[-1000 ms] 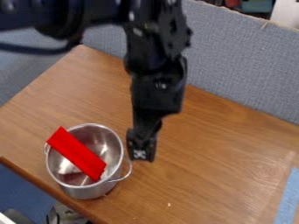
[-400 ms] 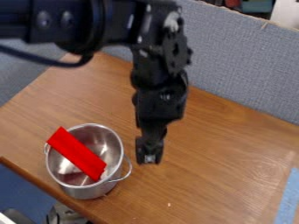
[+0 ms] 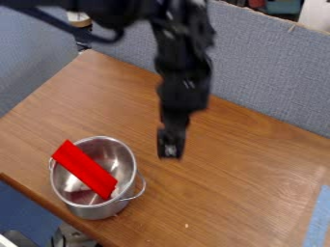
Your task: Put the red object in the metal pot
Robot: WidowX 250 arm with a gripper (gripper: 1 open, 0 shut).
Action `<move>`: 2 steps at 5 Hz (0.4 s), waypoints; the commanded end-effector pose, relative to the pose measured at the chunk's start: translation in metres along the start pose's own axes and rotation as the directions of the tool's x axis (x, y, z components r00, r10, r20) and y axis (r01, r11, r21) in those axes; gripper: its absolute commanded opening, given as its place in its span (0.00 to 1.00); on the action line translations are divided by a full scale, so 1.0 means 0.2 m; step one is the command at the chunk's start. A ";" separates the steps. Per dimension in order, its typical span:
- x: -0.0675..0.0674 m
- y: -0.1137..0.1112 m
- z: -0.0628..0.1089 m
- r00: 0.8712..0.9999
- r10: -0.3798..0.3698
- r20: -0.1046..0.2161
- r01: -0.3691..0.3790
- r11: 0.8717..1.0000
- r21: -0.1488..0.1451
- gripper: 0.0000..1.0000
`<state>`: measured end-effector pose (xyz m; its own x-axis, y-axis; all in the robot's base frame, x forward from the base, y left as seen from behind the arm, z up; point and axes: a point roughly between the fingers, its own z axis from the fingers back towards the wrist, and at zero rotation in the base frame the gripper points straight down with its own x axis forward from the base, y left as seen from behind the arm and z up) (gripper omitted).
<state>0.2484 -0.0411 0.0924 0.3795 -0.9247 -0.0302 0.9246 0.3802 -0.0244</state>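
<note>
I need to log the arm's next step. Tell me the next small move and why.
Probably just lift the pincer clear and stop. The red object already lies slanted in the metal pot, one end propped over the rim, and the pincer hangs open and empty to the pot's right, above the wooden table. Nothing seems left to place.

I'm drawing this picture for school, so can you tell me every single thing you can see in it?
red object: one, bright red, lying slanted across the metal pot's rim
metal pot: one, shiny silver, near the front left corner of the table
table: one, brown wood, fills most of the view
wall panel: one, blue-grey, behind the table
arm: one, black, reaching down from the top
hand: one, black, open and empty, pointing down just right of the pot
</note>
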 end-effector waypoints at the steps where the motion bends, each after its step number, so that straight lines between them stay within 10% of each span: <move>1: 0.08 -0.08 -0.04 0.986 -0.165 0.011 0.165 0.986 0.020 1.00; 2: -0.12 -0.01 0.09 0.999 0.031 0.014 -0.031 1.000 0.002 1.00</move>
<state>0.2295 -0.0174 0.1011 0.4101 -0.9112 -0.0391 0.9094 0.4118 -0.0590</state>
